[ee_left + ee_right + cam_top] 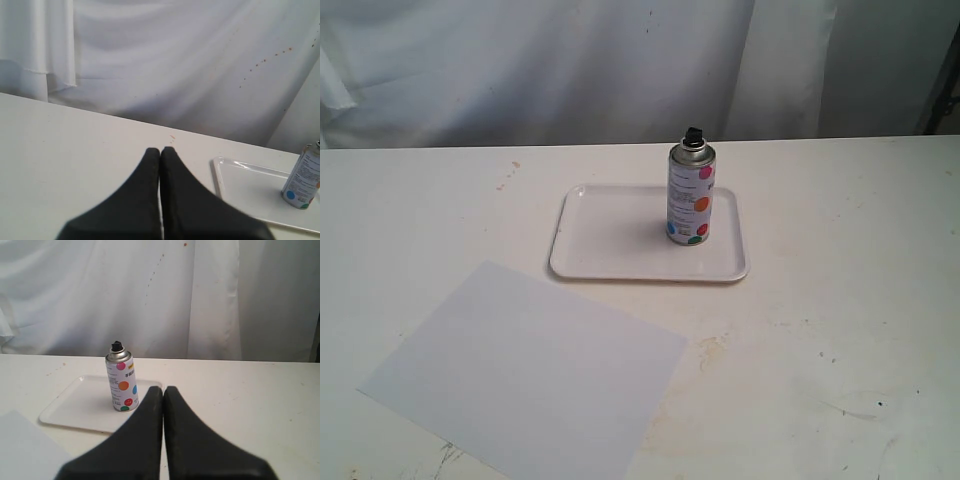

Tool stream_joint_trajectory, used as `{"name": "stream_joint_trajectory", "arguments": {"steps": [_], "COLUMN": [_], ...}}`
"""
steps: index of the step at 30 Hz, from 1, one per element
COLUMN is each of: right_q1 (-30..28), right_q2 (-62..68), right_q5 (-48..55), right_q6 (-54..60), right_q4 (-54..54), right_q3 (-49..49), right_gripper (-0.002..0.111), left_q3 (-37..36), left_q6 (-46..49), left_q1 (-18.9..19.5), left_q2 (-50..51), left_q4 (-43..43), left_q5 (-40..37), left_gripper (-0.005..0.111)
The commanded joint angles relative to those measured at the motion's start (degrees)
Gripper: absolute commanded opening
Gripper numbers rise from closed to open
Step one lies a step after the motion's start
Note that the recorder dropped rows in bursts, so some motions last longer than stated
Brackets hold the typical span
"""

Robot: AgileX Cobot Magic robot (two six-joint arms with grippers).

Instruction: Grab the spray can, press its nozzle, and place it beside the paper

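The spray can (pixel 690 195) stands upright on the right part of a white tray (pixel 610 245), its black nozzle (pixel 693 134) on top. It also shows in the right wrist view as the spray can (pixel 121 384) and at the edge of the left wrist view as the spray can (pixel 303 178). The paper (pixel 525 372) lies flat at the front left of the table. My left gripper (pixel 160 149) is shut and empty, well away from the can. My right gripper (pixel 164 389) is shut and empty, short of the can. Neither arm shows in the exterior view.
The white rimmed tray (pixel 75 407) lies in the middle of the pale, stained table (pixel 840 300). A white curtain (pixel 570 60) hangs behind the table's far edge. A corner of the paper (pixel 22 450) shows in the right wrist view.
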State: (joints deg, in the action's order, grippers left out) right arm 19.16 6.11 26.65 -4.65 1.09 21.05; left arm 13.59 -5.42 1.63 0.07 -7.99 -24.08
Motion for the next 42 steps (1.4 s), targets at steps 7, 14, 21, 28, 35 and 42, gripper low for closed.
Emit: {"name": "stream_joint_trajectory", "arguments": {"steps": [7, 14, 21, 28, 35, 42], "right_q1": [-0.2, -0.2, -0.2, -0.2, -0.2, -0.2], "right_q2": [0.0, 0.0, 0.0, 0.0, 0.0, 0.0], "right_q5": [0.1, 0.1, 0.1, 0.1, 0.1, 0.1], "right_q6": [0.0, 0.0, 0.0, 0.0, 0.0, 0.0], "right_q4": [-0.5, -0.5, -0.5, -0.5, -0.5, -0.5], "right_q3": [-0.2, -0.2, -0.2, -0.2, -0.2, -0.2], "right_gripper": [0.0, 0.0, 0.0, 0.0, 0.0, 0.0], "left_q3": [-4.8, -9.3, -13.6, -13.6, -13.6, -13.6], "left_q6": [6.1, 7.5, 7.4, 6.8, 7.0, 7.0], "left_q1": [0.2, 0.2, 0.2, 0.2, 0.2, 0.2], "left_q2": [-0.1, -0.1, -0.1, -0.1, -0.1, -0.1], "left_q4": [6.6, 7.3, 7.3, 7.1, 7.1, 7.1], "left_q5": [4.2, 4.6, 4.6, 5.6, 5.9, 5.9], "left_gripper": [0.001, 0.001, 0.001, 0.001, 0.001, 0.001]}}
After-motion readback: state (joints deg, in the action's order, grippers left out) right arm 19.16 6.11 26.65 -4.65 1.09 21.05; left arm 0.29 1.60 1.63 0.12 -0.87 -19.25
